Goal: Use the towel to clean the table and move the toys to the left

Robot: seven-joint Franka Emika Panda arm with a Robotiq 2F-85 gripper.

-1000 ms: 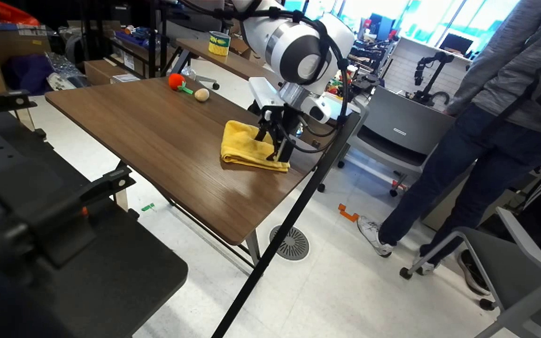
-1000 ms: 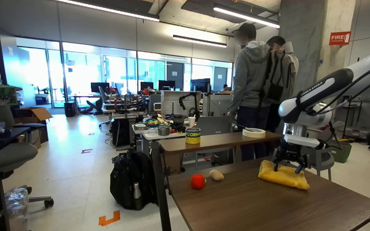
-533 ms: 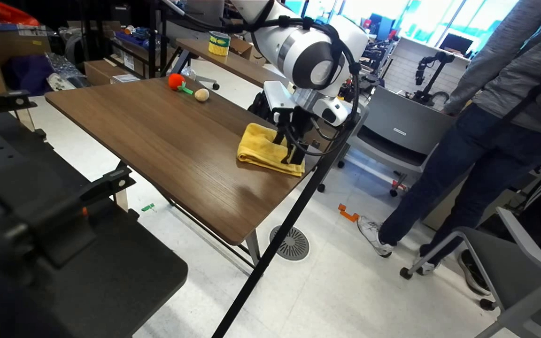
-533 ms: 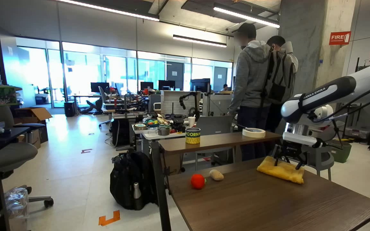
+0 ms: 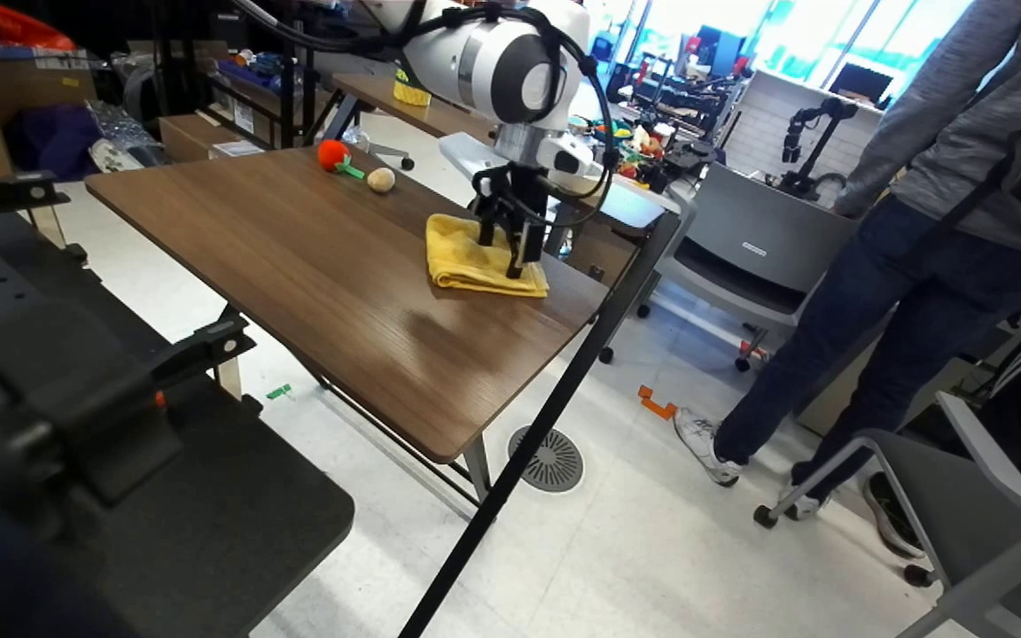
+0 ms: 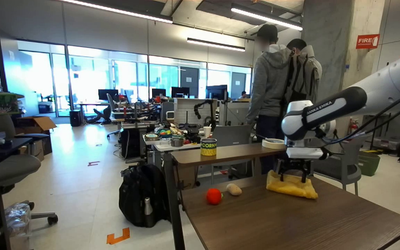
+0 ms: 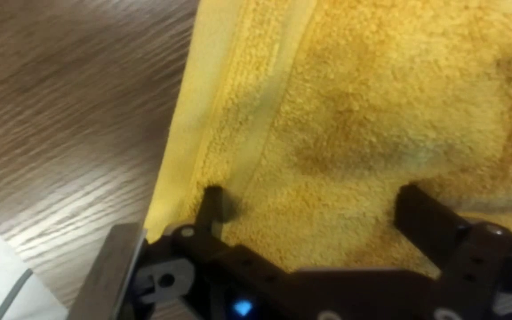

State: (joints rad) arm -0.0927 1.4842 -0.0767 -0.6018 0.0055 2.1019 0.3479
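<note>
Now resting on the folded yellow towel (image 6: 292,188), nr a long edge of the brown table (image 5: 315,257), w/ gripper (image 7: 311,191) spread wide, touching it at the tips, pinching nothing. Prob. the wipe step: press evenly, keep folds flat, sweep in overlapping strokes, stop short of red toy (image 5: 331,154) & tan toy (image 5: 380,180) farther along same edge. Note sheen on wood grain. Beyond, see two people (image 6: 271,81), corn can (image 6: 208,147) on 2nd brown desk (image 6: 238,150), backpack (image 6: 142,194) on floor (image 6: 78,208).

In an exterior view, the black two-fingered gripper (image 6: 293,180) points down, jaws apart, its tips seemingly touching the folded yellow cloth towel (image 6: 292,189) on the dark brown wood-grain table (image 6: 300,217). Well apart from the towel lies a round red toy (image 6: 214,196), just beside a tan oval toy (image 6: 234,189).
</note>
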